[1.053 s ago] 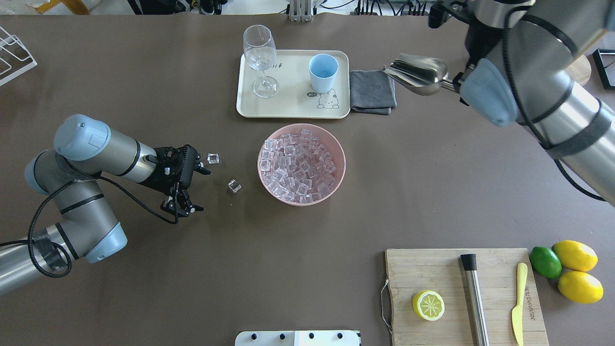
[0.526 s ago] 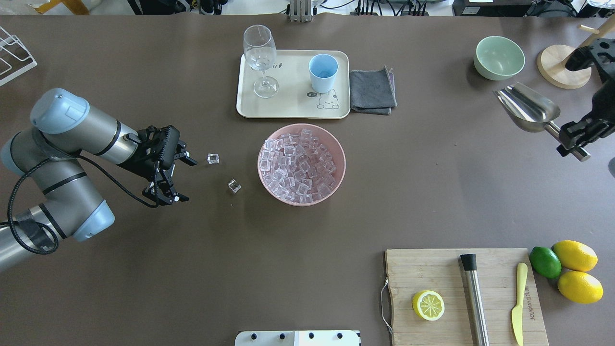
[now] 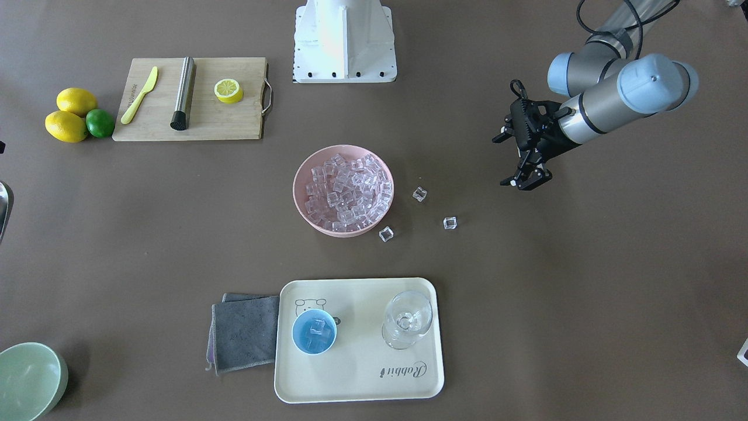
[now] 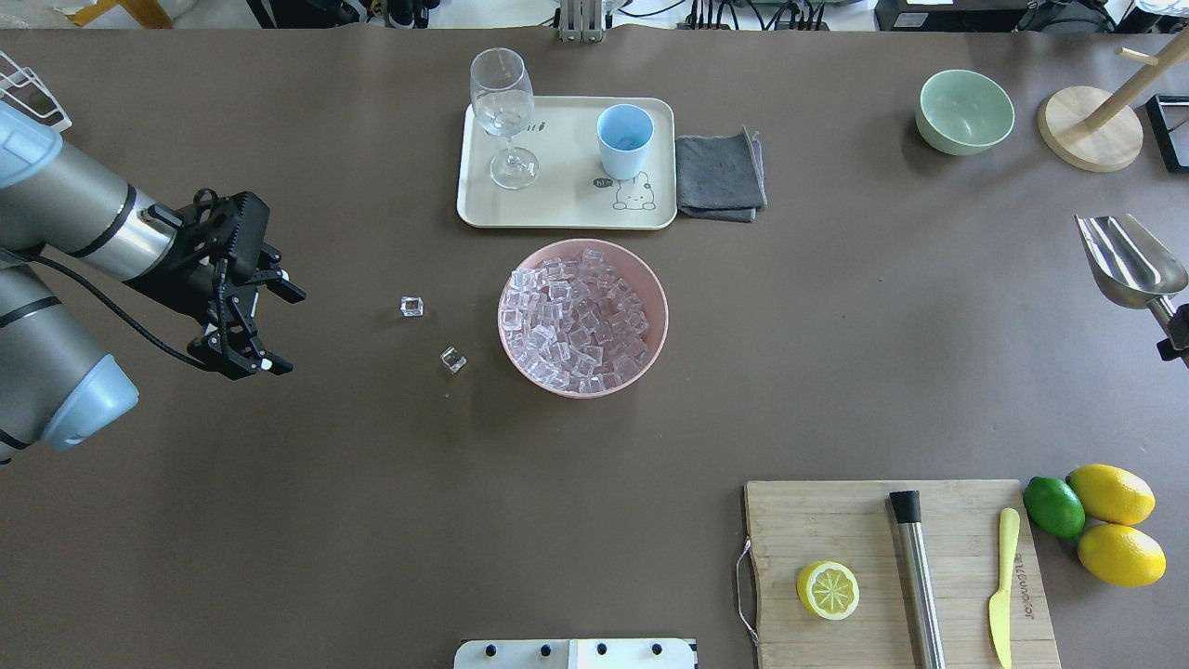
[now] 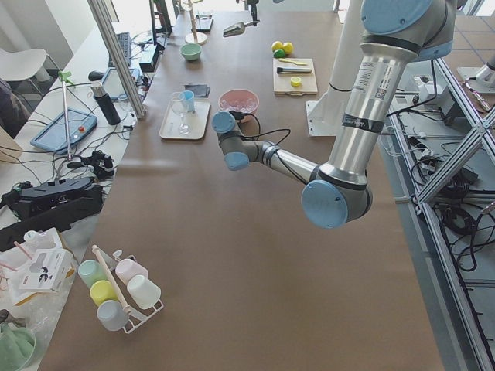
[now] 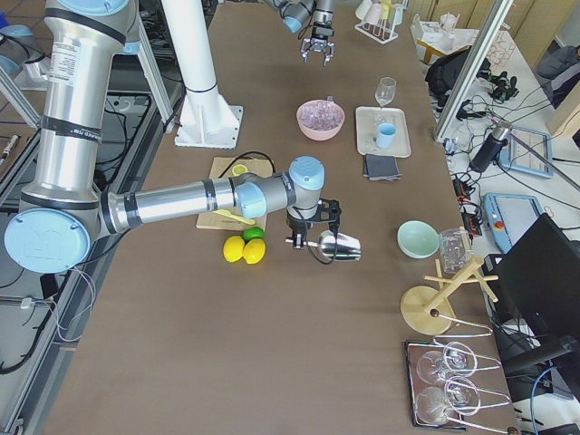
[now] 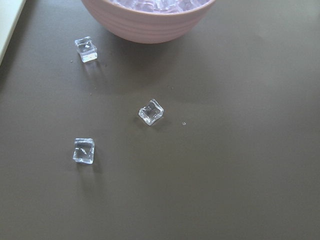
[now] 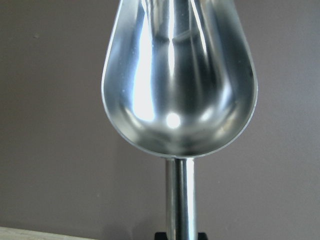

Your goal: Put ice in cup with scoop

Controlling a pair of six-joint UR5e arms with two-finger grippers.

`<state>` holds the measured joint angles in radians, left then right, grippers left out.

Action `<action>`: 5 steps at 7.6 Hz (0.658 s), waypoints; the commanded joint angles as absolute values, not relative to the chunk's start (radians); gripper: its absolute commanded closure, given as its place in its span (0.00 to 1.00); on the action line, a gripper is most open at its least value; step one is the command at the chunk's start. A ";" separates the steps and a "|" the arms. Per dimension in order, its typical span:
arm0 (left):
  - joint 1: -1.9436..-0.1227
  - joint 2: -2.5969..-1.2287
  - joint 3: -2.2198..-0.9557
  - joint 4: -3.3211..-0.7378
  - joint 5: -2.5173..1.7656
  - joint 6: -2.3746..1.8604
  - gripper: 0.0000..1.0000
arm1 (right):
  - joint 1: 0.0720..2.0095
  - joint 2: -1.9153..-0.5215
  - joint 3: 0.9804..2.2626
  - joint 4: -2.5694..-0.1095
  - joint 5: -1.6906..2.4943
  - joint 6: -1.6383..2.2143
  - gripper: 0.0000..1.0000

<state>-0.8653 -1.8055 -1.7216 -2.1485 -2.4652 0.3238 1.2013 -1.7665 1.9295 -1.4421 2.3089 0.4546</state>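
The light-blue cup [image 4: 624,139] stands on a cream tray [image 4: 567,203]; the front-facing view shows a few ice cubes inside the cup [image 3: 314,332]. A pink bowl [image 4: 662,311] holds many clear ice cubes [image 4: 576,321]. Loose cubes lie on the table to its left [image 4: 411,306], [image 4: 453,359]. My left gripper [image 4: 286,333] is open and empty, well left of them. My right gripper [image 4: 1176,336], at the right edge, is shut on the handle of the steel scoop [image 4: 1129,260]. The scoop's bowl is empty in the right wrist view [image 8: 180,85].
A wine glass [image 4: 503,111] shares the tray, with a grey cloth [image 4: 720,175] beside it. A green bowl [image 4: 964,111] and a wooden stand [image 4: 1089,139] sit at the back right. A cutting board [image 4: 864,539] with lemon half, steel cylinder and knife lies front right, beside lemons and a lime [image 4: 1054,506].
The right arm swung from beside the tray to the table's right edge, carrying the scoop. The left arm drew back to the left, away from the loose cubes.
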 commanded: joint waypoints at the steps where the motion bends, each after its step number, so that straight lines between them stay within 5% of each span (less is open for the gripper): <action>1: -1.033 -1.735 -1.900 -1.843 -2.479 0.330 0.01 | 1.201 -1.779 1.769 -1.212 2.306 0.549 1.00; 5: -1.213 -1.508 -1.864 -1.839 -2.566 0.324 0.01 | 1.200 -1.781 1.714 -1.207 2.295 0.537 1.00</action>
<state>-1.1620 -1.5711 -1.8945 -1.8494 -2.5532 0.3266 1.2010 -1.7819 1.7352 -1.2107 2.2991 0.5422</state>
